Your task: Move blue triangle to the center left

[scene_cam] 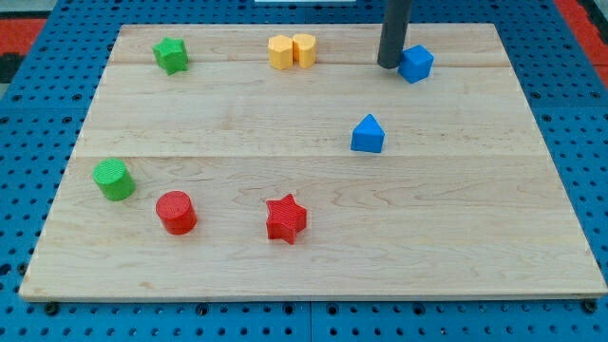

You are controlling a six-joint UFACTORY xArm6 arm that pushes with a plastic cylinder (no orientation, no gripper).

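Zero legible writing; no pincer; my tip (389, 65) beside blue cube (415, 64), above blue triangle (368, 134).

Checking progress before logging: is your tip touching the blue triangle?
No, my tip sits beside the blue cube, well above the blue triangle.

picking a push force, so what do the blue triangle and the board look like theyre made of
The blue triangle looks like moulded or printed plastic: flat, even colour, matte faces, crisp edges. The board looks like pale wood, smooth and unvarnished or lightly sealed, with grain streaks and seams between planks. My tip sits near the view's top, beside the blue cube, well above the triangle.
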